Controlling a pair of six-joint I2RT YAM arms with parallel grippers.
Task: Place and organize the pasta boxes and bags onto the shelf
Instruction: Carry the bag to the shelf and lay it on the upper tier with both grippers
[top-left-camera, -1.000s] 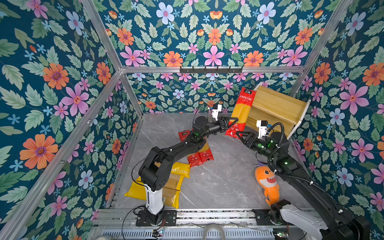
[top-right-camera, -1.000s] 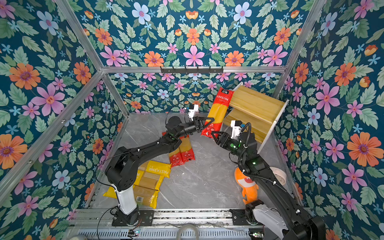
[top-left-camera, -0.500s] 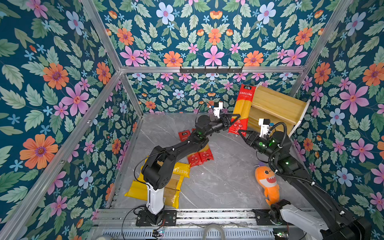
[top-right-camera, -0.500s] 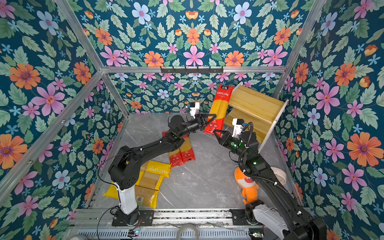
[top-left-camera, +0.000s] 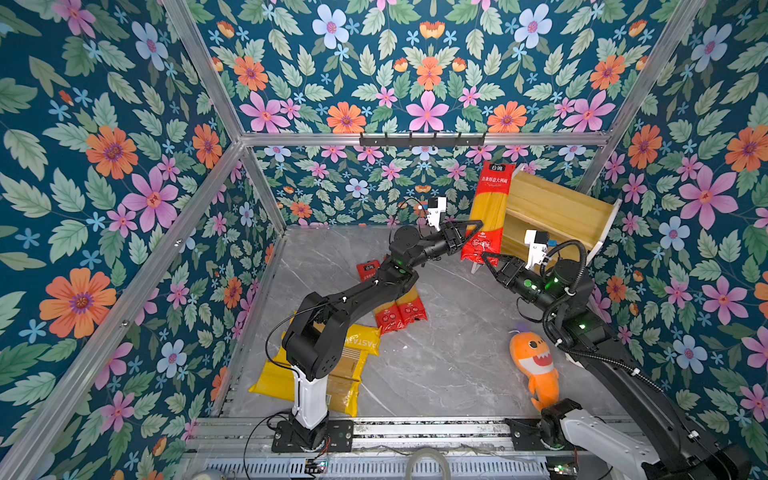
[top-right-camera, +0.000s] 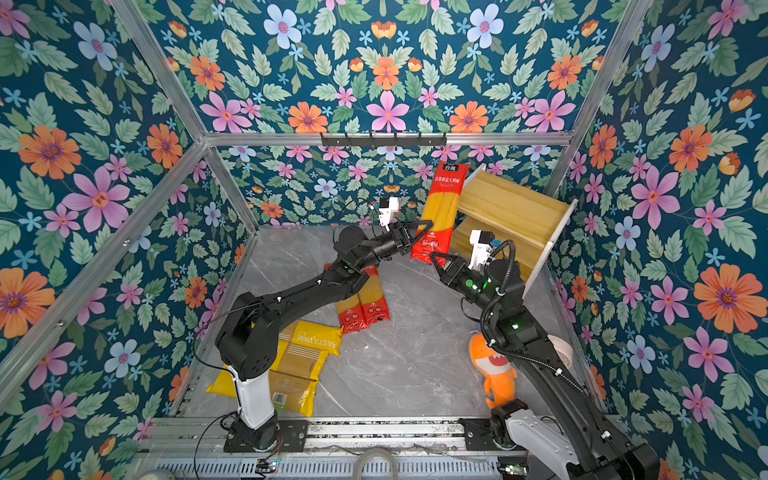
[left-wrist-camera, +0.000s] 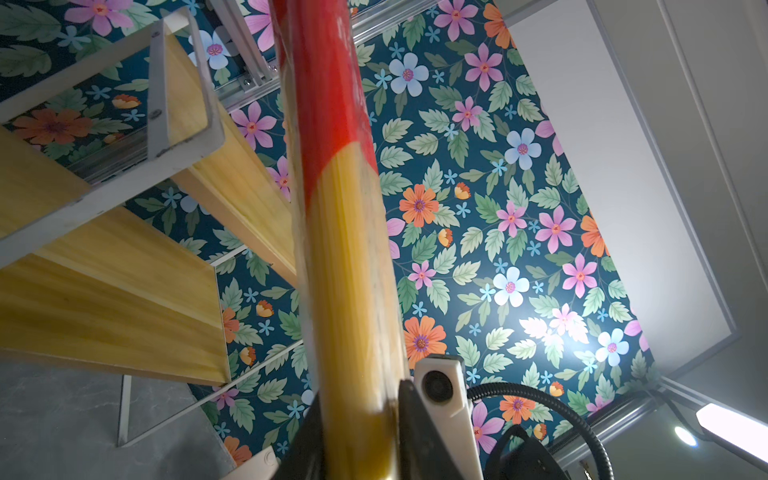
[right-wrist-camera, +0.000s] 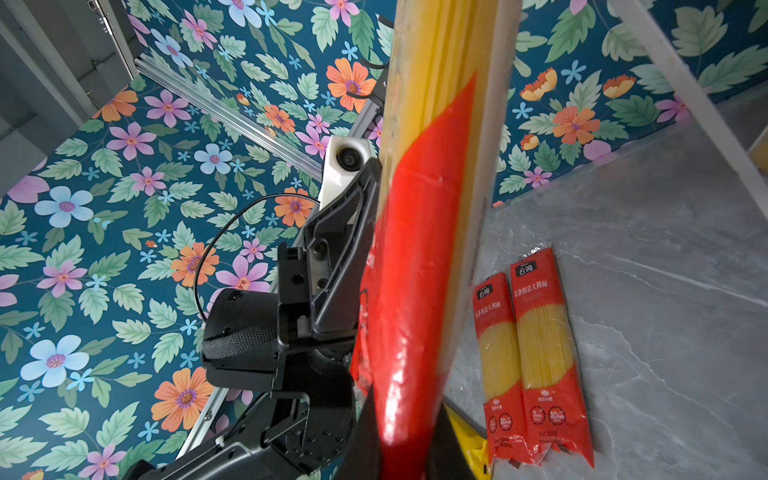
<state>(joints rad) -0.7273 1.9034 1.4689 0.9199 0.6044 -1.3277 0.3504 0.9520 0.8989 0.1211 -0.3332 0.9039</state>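
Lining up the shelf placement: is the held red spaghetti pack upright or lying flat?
Upright, slightly tilted: the red spaghetti pack stands on end beside the shelf, label end up.

Both arms stretch forward and converge. The left gripper (top-left-camera: 476, 227) has its jaws flanking an upright red-ended clear-windowed spaghetti pack (top-left-camera: 492, 203). Just below those jaws, the right gripper (top-left-camera: 487, 256) clamps the pack's lower end.

A red spaghetti pack (top-left-camera: 492, 203) is being held upright beside the shelf (top-left-camera: 557, 208) at two o'clock, two red packs (top-left-camera: 401, 311) and yellow packs (top-left-camera: 361, 345) lying flat toward eight.
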